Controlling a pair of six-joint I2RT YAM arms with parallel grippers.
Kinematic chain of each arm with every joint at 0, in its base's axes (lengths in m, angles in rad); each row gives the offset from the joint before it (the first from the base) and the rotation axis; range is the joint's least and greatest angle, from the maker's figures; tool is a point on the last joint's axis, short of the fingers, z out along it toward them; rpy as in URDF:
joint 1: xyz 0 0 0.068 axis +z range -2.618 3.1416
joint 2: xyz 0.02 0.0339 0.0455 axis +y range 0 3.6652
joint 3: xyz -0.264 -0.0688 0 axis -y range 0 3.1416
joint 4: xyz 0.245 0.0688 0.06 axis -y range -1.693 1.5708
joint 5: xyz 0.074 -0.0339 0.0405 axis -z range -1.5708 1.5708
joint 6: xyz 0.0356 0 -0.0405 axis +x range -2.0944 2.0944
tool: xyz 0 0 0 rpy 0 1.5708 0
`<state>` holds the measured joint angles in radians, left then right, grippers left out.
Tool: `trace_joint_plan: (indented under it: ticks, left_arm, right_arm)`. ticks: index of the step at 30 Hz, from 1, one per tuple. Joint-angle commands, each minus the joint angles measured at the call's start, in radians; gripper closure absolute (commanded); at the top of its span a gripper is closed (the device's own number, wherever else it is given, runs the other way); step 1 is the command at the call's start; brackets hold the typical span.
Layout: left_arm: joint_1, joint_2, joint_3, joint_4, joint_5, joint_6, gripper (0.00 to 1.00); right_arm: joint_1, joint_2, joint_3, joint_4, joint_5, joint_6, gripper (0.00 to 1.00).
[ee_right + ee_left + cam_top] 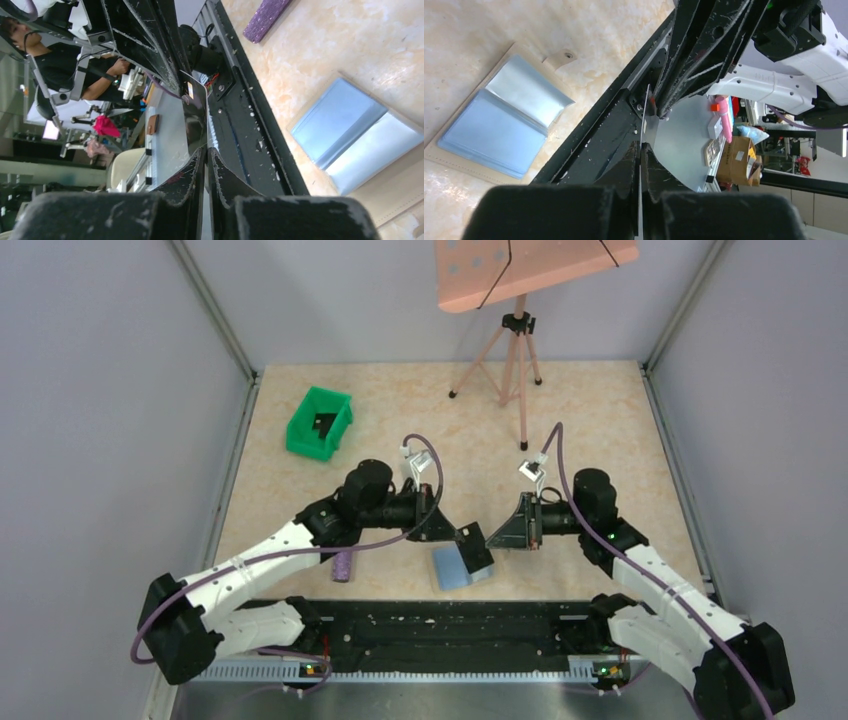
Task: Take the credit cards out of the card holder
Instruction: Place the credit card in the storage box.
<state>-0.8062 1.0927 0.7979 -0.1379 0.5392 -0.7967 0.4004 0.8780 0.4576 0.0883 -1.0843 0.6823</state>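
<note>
The card holder (pixel 458 568) lies open on the table near the front edge, light blue and grey panels up; it also shows in the left wrist view (pixel 504 125) and the right wrist view (pixel 350 135). A dark credit card (pixel 476 548) is held in the air just above and right of it. My left gripper (pixel 463 534) is shut on one end of the card, seen edge-on between its jaws (pixel 642 147). My right gripper (pixel 497 536) is shut on the other end (pixel 206 150); the card's dark face (pixel 196 115) runs from it toward the left fingers.
A purple microphone (pixel 343 565) lies by the left arm. A green bin (pixel 320 422) with a dark item inside stands at the back left. A tripod (pixel 515 360) with a pink board stands at the back. The black base rail (pixel 430 625) runs along the near edge.
</note>
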Motion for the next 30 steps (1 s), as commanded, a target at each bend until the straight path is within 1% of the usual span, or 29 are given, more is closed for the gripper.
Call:
trace_joint_plan:
  ticks: [1,2,4,5,8,10,11,13,15,18,20,21,22,25,30]
  left_arm:
    - [0.032,-0.021,-0.001,0.015,-0.056,-0.041,1.0]
    - [0.051,-0.029,0.0,-0.004,-0.082,-0.042,1.0]
    - [0.099,-0.054,0.0,-0.043,-0.131,-0.042,1.0]
    - [0.136,-0.068,-0.002,-0.064,-0.15,-0.042,1.0]
    - [0.267,-0.124,-0.006,-0.114,-0.204,-0.03,1.0]
    - [0.372,-0.149,0.006,-0.161,-0.262,-0.006,1.0]
    - [0.42,-0.155,0.024,-0.204,-0.308,0.011,1.0]
    - [0.497,-0.153,0.067,-0.273,-0.45,0.047,1.0]
    - [0.541,-0.144,0.102,-0.29,-0.633,0.082,1.0]
    - [0.564,-0.122,0.134,-0.245,-0.894,0.141,1.0]
    - [0.583,-0.094,0.158,-0.211,-1.027,0.17,1.0]
    - [0.594,-0.078,0.17,-0.189,-1.071,0.181,1.0]
    - [0.608,-0.058,0.181,-0.168,-1.104,0.191,1.0]
    - [0.646,0.025,0.228,-0.112,-1.143,0.219,1.0]
    - [0.694,0.246,0.366,-0.112,-1.142,0.276,1.0]
  right_arm:
    - [-0.007,-0.011,0.025,0.014,0.051,-0.009,0.84]
    - [-0.008,-0.015,0.032,-0.001,0.08,-0.01,0.75]
    - [-0.007,-0.028,0.04,-0.01,0.102,-0.004,0.51]
    - [-0.007,-0.037,0.044,-0.013,0.112,-0.001,0.41]
    - [-0.006,-0.056,0.057,-0.047,0.14,-0.008,0.23]
    - [-0.008,-0.062,0.062,-0.072,0.151,-0.015,0.05]
    - [-0.006,-0.063,0.061,-0.077,0.154,-0.015,0.02]
    - [-0.007,-0.066,0.057,-0.082,0.162,-0.014,0.01]
    - [-0.007,-0.067,0.05,-0.081,0.17,-0.01,0.01]
    - [-0.007,-0.067,0.031,-0.06,0.176,0.003,0.01]
    - [-0.008,-0.062,0.022,-0.042,0.174,0.014,0.01]
    - [-0.008,-0.055,0.021,-0.035,0.17,0.017,0.01]
    - [-0.007,-0.047,0.022,-0.032,0.165,0.018,0.01]
    - [-0.007,-0.024,0.028,-0.027,0.157,0.009,0.01]
    - [-0.007,0.031,0.047,-0.023,0.149,0.001,0.01]
